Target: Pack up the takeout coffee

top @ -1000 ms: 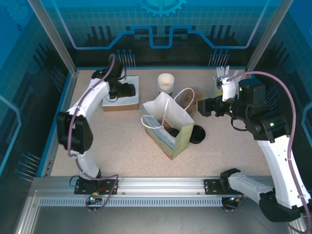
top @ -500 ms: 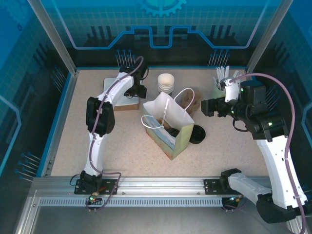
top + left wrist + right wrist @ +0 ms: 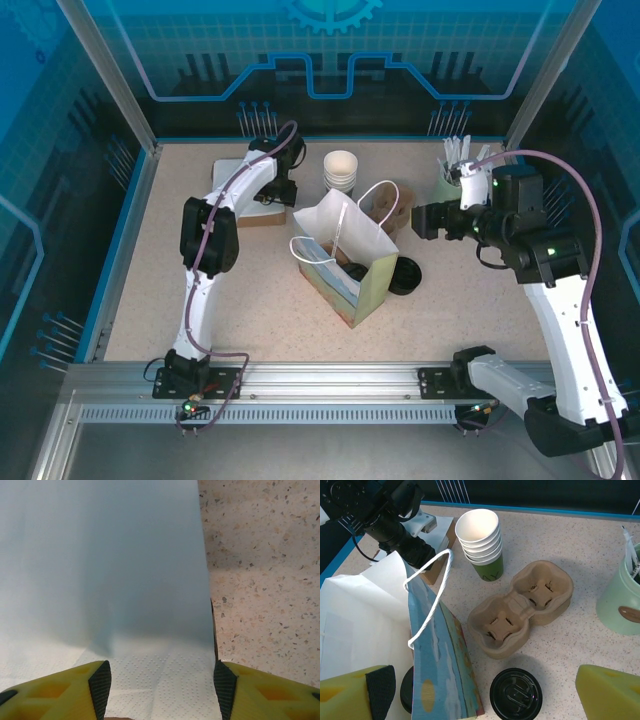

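Observation:
A white paper bag [image 3: 345,255] with a painted side [image 3: 440,660] stands open at the table's middle. Low in its mouth shows a round black lid [image 3: 405,696], apparently the takeout coffee's top; the cup under it is hidden. My right gripper [image 3: 420,218] hovers just right of the bag, and its jaws [image 3: 485,687] are wide open and hold nothing. My left gripper [image 3: 272,190] is at the back left over a stack of white napkins [image 3: 100,580]. Its jaws [image 3: 160,680] are open, with the napkins' right edge between the fingertips.
A stack of empty white cups with green bands [image 3: 481,540] stands behind the bag. Next to it lies a brown pulp tray [image 3: 520,610]. A black lid [image 3: 516,694] rests on the table right of the bag. A pale green straw cup [image 3: 622,600] is at the far right.
The left arm came down at the napkins' right edge, and its jaws narrowed somewhat. The right arm hardly moved.

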